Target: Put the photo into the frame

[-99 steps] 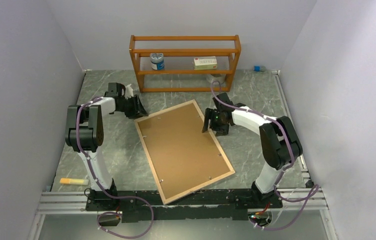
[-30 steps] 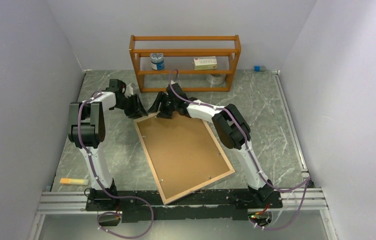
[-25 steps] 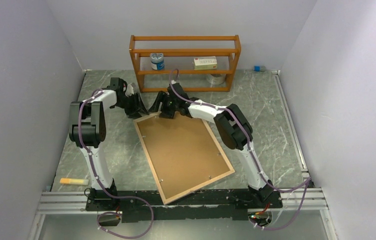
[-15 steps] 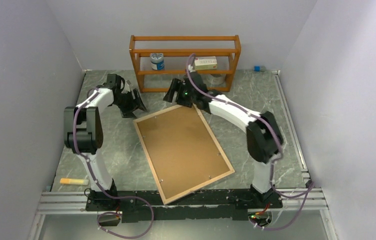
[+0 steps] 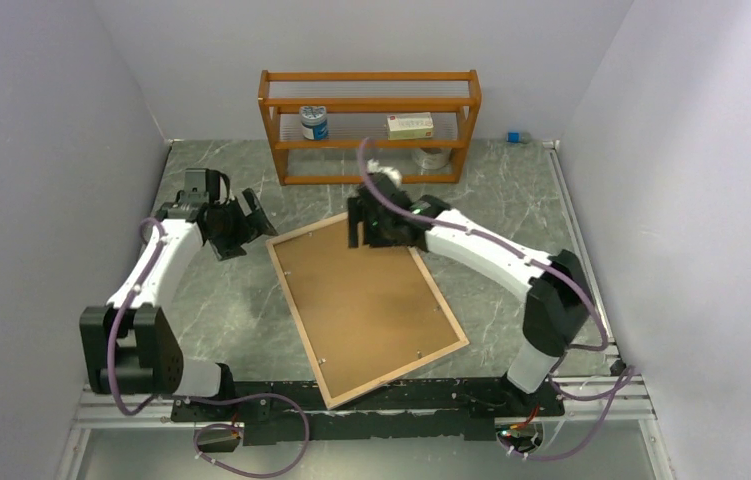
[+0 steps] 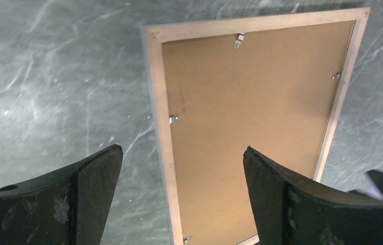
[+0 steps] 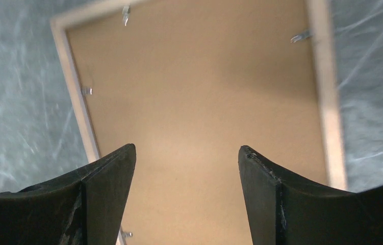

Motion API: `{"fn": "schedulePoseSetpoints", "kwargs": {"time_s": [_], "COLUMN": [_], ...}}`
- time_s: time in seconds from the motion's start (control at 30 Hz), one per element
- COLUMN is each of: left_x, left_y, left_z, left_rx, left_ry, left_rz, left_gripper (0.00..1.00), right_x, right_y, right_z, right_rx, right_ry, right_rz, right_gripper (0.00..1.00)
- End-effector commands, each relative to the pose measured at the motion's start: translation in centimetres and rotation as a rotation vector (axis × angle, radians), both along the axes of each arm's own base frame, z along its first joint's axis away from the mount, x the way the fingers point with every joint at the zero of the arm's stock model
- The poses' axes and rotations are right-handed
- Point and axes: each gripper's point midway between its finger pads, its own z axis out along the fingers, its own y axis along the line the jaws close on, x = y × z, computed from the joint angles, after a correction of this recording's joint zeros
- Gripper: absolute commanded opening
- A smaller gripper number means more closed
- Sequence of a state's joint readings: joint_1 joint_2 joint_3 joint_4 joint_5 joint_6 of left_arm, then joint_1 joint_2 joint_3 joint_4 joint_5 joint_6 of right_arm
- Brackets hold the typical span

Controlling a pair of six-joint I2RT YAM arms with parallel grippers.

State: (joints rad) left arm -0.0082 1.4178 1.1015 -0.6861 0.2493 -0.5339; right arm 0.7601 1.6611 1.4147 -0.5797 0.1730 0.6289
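The frame [image 5: 294, 305] lies back-up, nothing gripped.
I see it mid-picture on the table [image 5: 511, 190], left gripper [image 5: 254, 214] spread wide left of its upper-left corner, right gripper [image 5: 366, 225] spread empty above its top edge.

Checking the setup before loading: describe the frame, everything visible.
The frame lies flat, back up, skewed on the grey marbled table. Its light wood rim surrounds a brown backing board held by small metal clips. Its front is hidden. The open right claw hangs over its far end, the open left claw to its left; neither grips it.
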Motion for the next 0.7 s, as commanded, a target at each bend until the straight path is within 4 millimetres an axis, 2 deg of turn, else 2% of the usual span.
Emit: {"fn": "schedulePoseSetpoints", "kwargs": {"time_s": [0.0,0.17,0.27,0.4,0.5,0.67], "left_x": [-2.1,-5.3,-7.1,-9.0,-9.8,-10.2], "left_y": [2.2,4.2,5.3,6.5,7.4,7.7], "left_z": [2.0,2.9,3.4,4.0,4.1,3.6], "left_rx": [0.072,0.135,0.169,0.197,0.219,0.218], "left_ry": [-0.043,-0.046,-0.047,-0.056,-0.05,-0.023], "left_rz": [0.142,0.269,0.341,0.411,0.461,0.465], "left_gripper": [0.93,0.92,0.92,0.91,0.92,0.93], "right_x": [-4.5,-9.7,-12.1,-14.2,-15.1,-15.9], "right_y": [4.9,11.6,13.8,15.4,15.6,15.5], "right_z": [-1.5,-3.7,-5.6,-7.5,-9.0,-11.4], "right_rx": [-0.118,-0.215,-0.3,-0.372,-0.403,-0.431], "right_ry": [0.036,0.064,0.079,0.099,0.117,0.149], "right_rz": [0.135,0.29,0.362,0.417,0.428,0.433], "right_gripper": [0.76,0.75,0.72,0.66,0.61,0.54]}}
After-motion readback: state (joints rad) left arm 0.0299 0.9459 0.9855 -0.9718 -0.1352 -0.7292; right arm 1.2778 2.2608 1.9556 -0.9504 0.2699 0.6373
